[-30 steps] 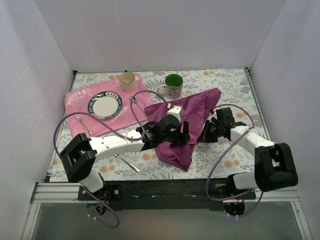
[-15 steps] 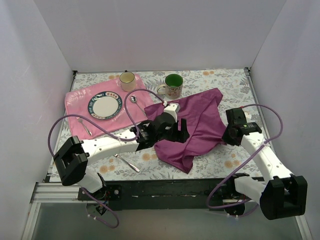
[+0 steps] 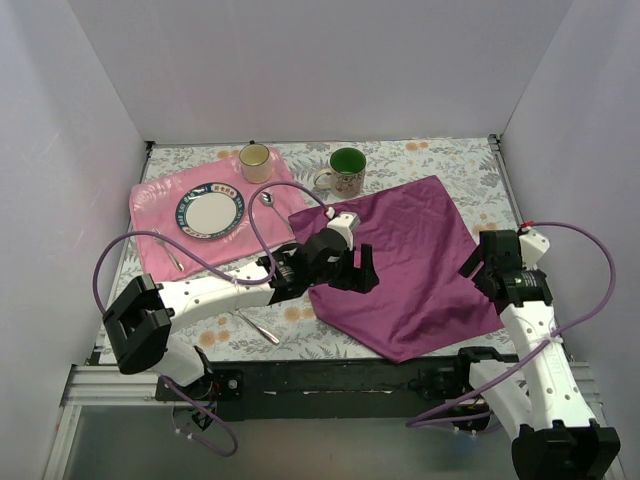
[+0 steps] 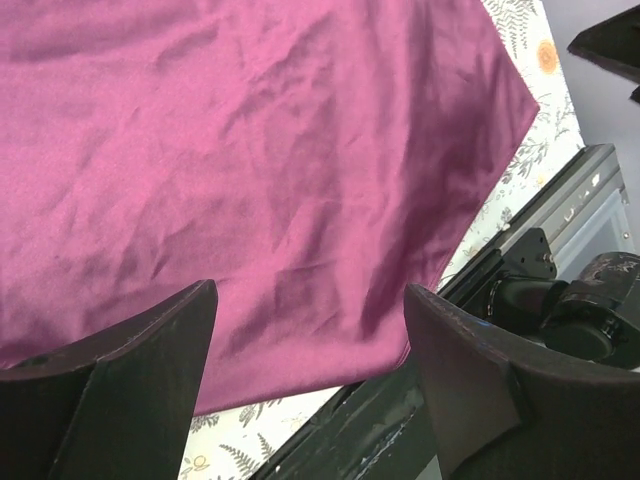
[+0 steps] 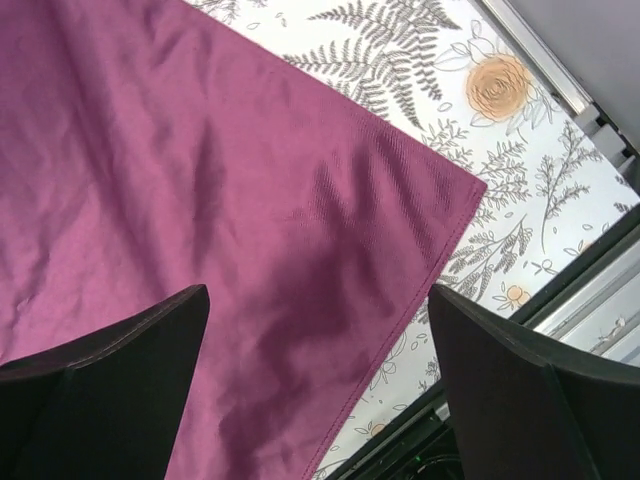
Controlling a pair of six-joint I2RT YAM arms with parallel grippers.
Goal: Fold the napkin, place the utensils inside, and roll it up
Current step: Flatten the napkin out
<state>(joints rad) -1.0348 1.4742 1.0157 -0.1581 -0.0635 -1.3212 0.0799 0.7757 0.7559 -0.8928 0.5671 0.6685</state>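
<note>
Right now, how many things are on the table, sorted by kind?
Cloths: 2, napkin and pink mat
Mugs: 2
Plate: 1
Utensils: 3
Total: 8

Table (image 3: 440,160) has a floral cover. Napkin (image 3: 410,265) is spread flat on the right half, one corner near the front edge. Pink mat (image 3: 160,200) far left, green mug (image 3: 346,170) mid far edge, utensil (image 3: 255,327) front left.
</note>
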